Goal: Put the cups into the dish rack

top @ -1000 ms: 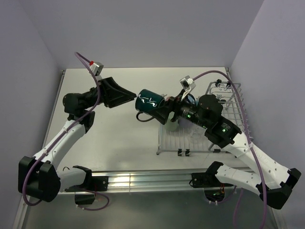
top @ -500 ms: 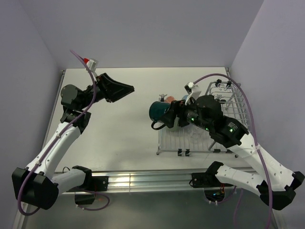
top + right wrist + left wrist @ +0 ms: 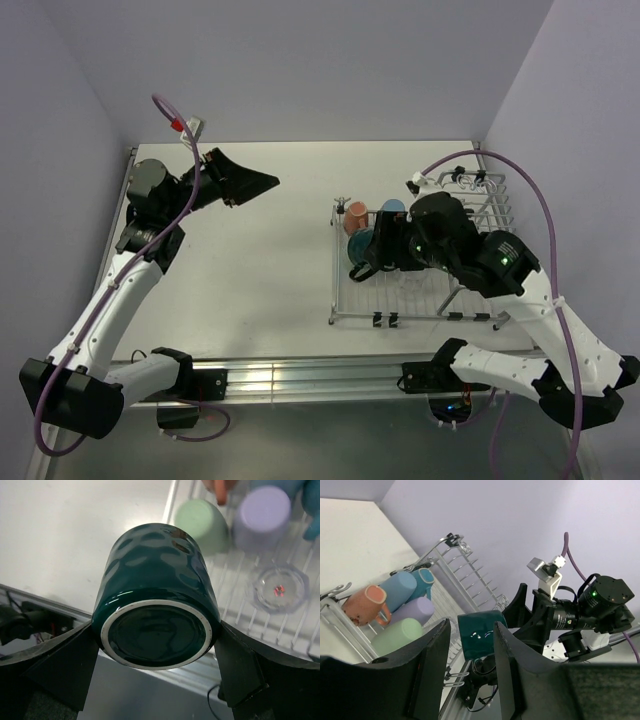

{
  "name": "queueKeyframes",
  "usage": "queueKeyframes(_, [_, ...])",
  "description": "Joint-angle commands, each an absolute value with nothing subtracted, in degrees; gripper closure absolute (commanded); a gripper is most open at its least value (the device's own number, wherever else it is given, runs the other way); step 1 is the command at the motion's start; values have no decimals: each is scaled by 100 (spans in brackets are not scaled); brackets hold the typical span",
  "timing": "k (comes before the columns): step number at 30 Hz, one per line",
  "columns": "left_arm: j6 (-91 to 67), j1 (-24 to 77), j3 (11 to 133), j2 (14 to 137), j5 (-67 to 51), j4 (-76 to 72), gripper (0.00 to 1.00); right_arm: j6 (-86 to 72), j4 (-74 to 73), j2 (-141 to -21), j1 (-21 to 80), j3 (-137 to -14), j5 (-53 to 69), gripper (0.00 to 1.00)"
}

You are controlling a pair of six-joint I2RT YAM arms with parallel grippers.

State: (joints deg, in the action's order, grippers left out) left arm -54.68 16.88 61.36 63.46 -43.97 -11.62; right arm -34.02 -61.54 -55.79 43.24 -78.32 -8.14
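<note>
Dark green mug [image 3: 157, 625]: off the table, lying on its side in the air. Its pale-ringed end faces the right wrist camera. The handle hangs on the underside, seen from the left wrist view. From above it sits over the left part of the dish rack [image 3: 440, 302], close to the rack's left edge.

Right gripper [image 3: 154, 652]: clamped on the dark green mug, with one finger pressed to each side of the body. The jaws stand wide because the mug is wide.

Rack contents:
- Pale green mug [image 3: 202, 522] lies on the bars near the left edge.
- Lavender mug [image 3: 262, 515] is just beside it on the right; whether the two touch is unclear.
- Clear glass tumbler [image 3: 277, 587] stands on the bars nearer the front, apart from both.
- Orange mug [image 3: 367, 602] lies at the far left corner with its handle toward the pale green one.
- Light blue mug [image 3: 400, 587] is beside the orange mug, with a darker blue mug [image 3: 422, 580] next to it along the back.
- The raised wire section runs down the rack's right side, partly hidden from above by the right arm.

Left gripper [image 3: 262, 183]: raised over the far left part of the table [image 3: 260, 280], well apart from the rack, fingers pointing right toward it. The jaws are parted with nothing between them. Its wrist view looks through the gap to the distant dark green mug.
</note>
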Motion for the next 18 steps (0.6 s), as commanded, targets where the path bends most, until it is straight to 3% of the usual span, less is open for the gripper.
queueKeyframes(1, [-5168, 1644, 6451, 6240, -4210, -686, 54, -3761, -6688, -5756, 4298, -8226, -1160, 100])
queueKeyframes(18, [-5212, 1424, 6038, 6179, -4719, -536, 53, -3867, -6943, -6741, 4298, -7743, -1204, 100])
